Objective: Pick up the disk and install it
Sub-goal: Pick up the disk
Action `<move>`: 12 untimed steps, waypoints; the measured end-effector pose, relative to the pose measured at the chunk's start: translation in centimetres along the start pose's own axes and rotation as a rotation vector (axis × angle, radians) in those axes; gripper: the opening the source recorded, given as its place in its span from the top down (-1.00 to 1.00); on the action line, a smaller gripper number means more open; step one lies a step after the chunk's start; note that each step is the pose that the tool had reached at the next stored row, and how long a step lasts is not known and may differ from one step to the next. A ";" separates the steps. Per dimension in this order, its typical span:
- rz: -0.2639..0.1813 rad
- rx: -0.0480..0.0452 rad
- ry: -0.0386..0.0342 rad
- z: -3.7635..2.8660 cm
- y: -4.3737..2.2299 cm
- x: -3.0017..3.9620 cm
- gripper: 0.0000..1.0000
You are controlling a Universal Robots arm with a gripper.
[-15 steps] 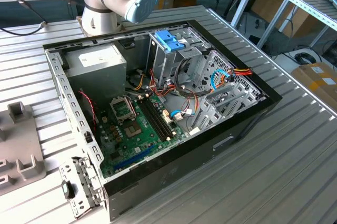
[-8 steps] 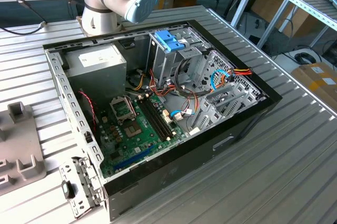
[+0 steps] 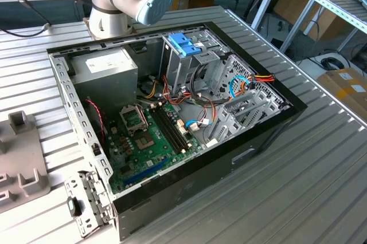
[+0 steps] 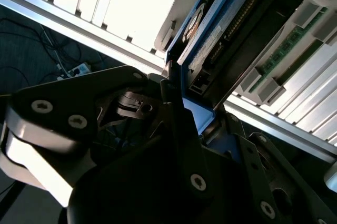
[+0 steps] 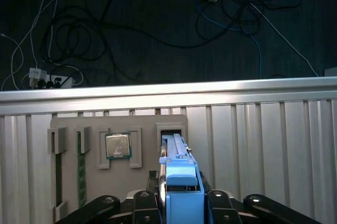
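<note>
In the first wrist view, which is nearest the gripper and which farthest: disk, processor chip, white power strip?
1. The disk, held in the gripper.
2. The processor chip, in the grey tray on the table.
3. The white power strip, on the floor beyond the table.

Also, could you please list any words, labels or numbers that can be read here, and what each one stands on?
None of the text can be read.
White sticker on the power supply box: print too small.
Pale label strip on the disk: blurred.
Markings on the processor chip: too small.
Label on the yellow box: blurred.
</note>
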State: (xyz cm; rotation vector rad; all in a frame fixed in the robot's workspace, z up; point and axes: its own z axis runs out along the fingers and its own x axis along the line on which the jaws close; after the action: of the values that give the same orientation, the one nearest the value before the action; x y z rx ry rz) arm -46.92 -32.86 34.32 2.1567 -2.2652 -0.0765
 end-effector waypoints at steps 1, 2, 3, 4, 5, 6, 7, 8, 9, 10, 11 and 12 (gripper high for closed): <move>0.000 0.0001 0.0000 -0.06 0.00 0.00 0.26; 0.000 0.0001 0.0000 -0.11 0.01 0.00 0.26; 0.000 0.0002 -0.0001 -0.17 0.01 0.00 0.26; 0.000 0.0001 0.0000 -0.21 0.01 0.00 0.26; 0.000 0.0000 0.0000 -0.27 0.01 -0.01 0.26; 0.000 0.0001 0.0000 -0.30 0.01 -0.01 0.26; 0.000 0.0001 -0.0001 -0.35 0.02 -0.01 0.26; 0.000 0.0000 0.0000 -0.41 0.02 -0.01 0.26; 0.000 0.0000 0.0000 -0.46 0.02 -0.01 0.26; 0.000 0.0001 0.0000 -0.53 0.02 -0.01 0.26; 0.000 0.0001 0.0000 -0.67 0.03 -0.01 0.26; 0.000 -0.0001 0.0000 -0.76 0.03 -0.02 0.26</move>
State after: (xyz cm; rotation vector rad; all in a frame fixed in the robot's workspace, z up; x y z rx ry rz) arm -46.92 -32.86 35.09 2.1568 -2.2651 -0.0766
